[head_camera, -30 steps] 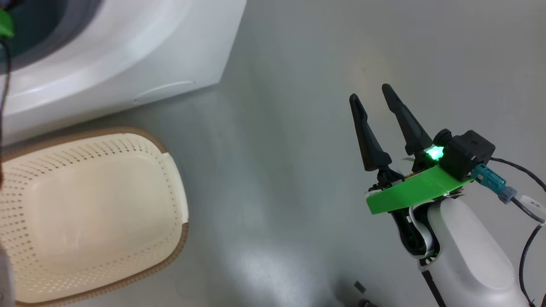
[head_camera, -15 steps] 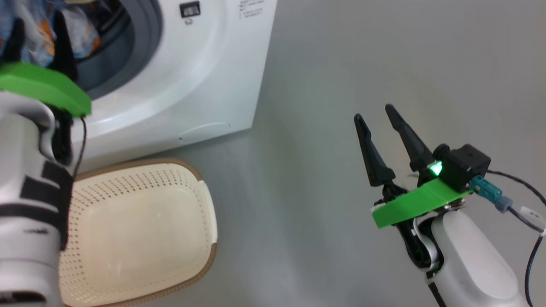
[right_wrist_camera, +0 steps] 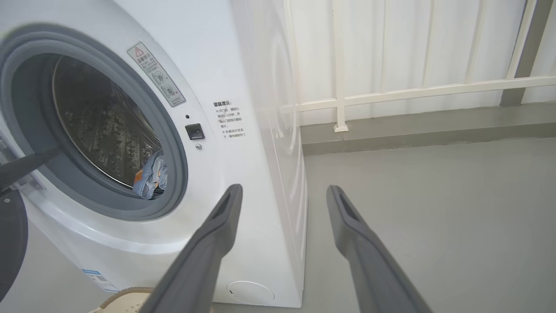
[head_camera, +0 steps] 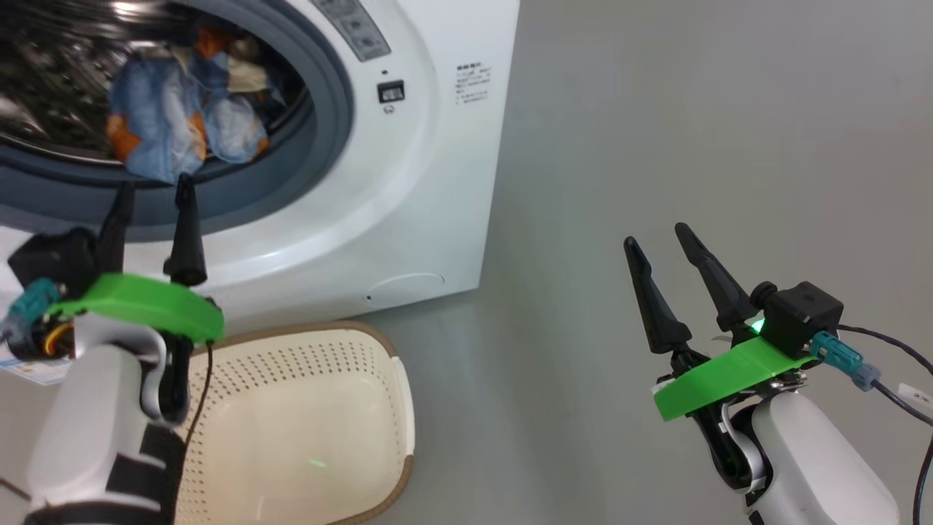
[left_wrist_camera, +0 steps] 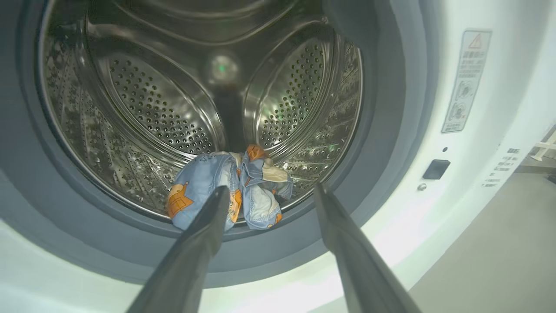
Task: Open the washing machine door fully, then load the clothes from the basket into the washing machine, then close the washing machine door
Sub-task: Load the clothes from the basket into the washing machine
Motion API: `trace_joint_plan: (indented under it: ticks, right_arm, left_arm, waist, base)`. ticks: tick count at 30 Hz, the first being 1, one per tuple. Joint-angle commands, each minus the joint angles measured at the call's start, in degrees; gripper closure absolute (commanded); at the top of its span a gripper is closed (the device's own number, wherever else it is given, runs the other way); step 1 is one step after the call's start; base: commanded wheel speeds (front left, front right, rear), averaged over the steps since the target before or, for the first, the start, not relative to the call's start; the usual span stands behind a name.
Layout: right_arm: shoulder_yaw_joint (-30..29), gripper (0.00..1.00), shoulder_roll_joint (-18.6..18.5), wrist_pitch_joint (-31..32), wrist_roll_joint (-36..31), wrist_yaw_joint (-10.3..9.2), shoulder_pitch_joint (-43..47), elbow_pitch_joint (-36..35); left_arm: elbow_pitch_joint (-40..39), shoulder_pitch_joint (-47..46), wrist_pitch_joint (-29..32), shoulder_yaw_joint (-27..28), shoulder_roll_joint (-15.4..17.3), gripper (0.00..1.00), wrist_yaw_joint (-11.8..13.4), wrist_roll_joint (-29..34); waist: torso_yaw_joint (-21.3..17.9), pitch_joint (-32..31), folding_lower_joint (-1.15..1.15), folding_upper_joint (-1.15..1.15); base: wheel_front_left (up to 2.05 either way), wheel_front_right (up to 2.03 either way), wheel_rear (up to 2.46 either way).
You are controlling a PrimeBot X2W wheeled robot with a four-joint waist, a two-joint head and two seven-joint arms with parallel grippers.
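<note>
1 washer [head_camera: 437,182] stands on the grey floor [head_camera: 692,109], its round opening uncovered; 1 grey gasket [head_camera: 332,131] rings 1 steel drum [left_wrist_camera: 152,108]. Clothes [head_camera: 175,131]: 1 crumpled bundle, light blue w/ orange-brown print, lying at the drum's bottom front, just behind the gasket's lower lip. Door [right_wrist_camera: 11,243]: a dark curved shape at the left edge of the right wrist view is prob. its black rim, but too little shows to be sure.

1 basket [head_camera: 350,343], cream w/ brown rim band, sits on the floor just in front of the washer, below the opening; its bare smooth bottom shows.

2 grippers, 2 dark fingers each. Left gripper [head_camera: 154,182]: fingers spread wide, nothing between them; tips at the gasket's lower lip, near the bundle, pointing into the drum; its arm crosses the basket's left side in the head view. Right gripper [head_camera: 654,235]: also spread wide & holding nothing; it hangs over bare floor well to the right of the washer & basket, fingers pointing toward the washer's right front corner.

On the washer's front, right of the opening: 1 warning sticker [left_wrist_camera: 467,82], 1 small black latch square [head_camera: 391,91]; low down, 1 round hatch [head_camera: 408,284] & 1 blue label [right_wrist_camera: 97,278]. 1 white railing [right_wrist_camera: 391,91] runs along the wall behind.
</note>
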Motion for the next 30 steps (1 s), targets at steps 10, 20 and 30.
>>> trace_joint_plan:
  ticks: [10, 20, 30]
  right_arm:
    - [0.2, 0.0, -1.2, -0.5, 0.9, 0.32, 1.6, -1.1]
    - [-0.4, 0.0, -2.2, -0.5, 1.0, 0.32, 3.6, -0.7]
    - [-0.7, 0.0, -3.1, -0.5, 0.7, 0.32, 4.7, -0.5]
  left_arm:
    - [-13.9, 14.3, -0.4, 5.0, 0.8, 0.0, 1.4, 0.5]
    - [-20.8, 25.0, -0.4, 6.2, -1.1, 0.0, 3.0, 1.8]
    - [-26.4, 30.5, -0.4, 6.5, -2.8, 0.0, 3.3, 3.6]
  waist:
    - [3.8, -5.6, 0.0, 0.0]
    - [5.4, -8.5, 0.0, 0.0]
    - [6.5, -9.3, 0.0, 0.0]
  base:
    - [0.0, 0.0, 0.0]
    - [0.0, 0.0, 0.0]
    - [0.0, 0.0, 0.0]
